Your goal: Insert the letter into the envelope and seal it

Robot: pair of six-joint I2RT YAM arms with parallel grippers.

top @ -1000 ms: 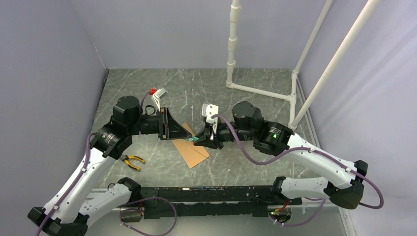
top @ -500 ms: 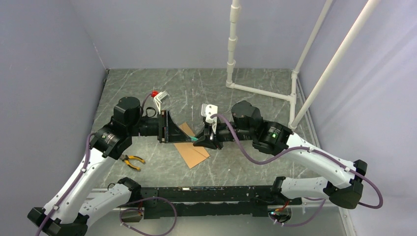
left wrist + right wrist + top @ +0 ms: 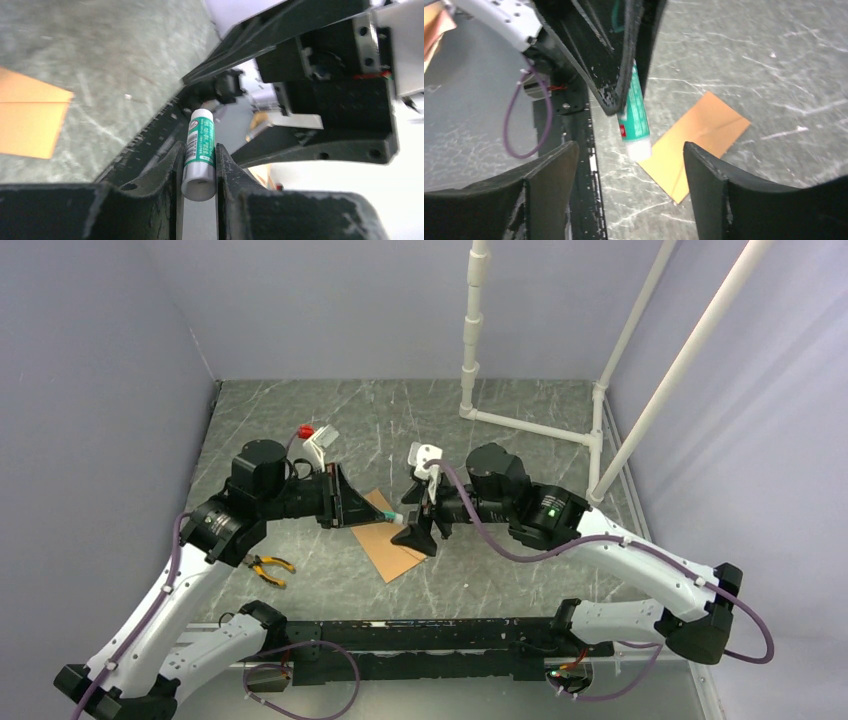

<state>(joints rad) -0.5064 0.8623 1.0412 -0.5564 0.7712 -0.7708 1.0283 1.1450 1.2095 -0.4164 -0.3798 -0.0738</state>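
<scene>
Top external view: a marbled grey-green desk (image 3: pixel 400 405) closed in by pale lilac walls on the left, back and right.
Left edge: yellow-handled pliers (image 3: pixel 270 566) lie near the front-left corner, apart from the envelope, with open desk surface behind them toward the back-left corner.
Left gripper (image 3: pixel 199 160): clamped narrow on a green-and-white glue stick (image 3: pixel 634 117), which is held above the desk, its white end toward the right gripper.
Envelope (image 3: pixel 395 550): brown kraft, flat on the desk near the middle, turned at an angle, under the two grippers; a diagonal seam shows in the right wrist view.
Right gripper (image 3: pixel 629 150): jaws spread wide, facing the stick's white end, no contact visible.
Back edge: an open strip of desk runs across.
Right edge: a white PVC pipe frame (image 3: pixel 530 425) stands from the back toward the back-right corner.
Front edge: a black rail (image 3: pixel 430 625) crosses between the arm bases.
</scene>
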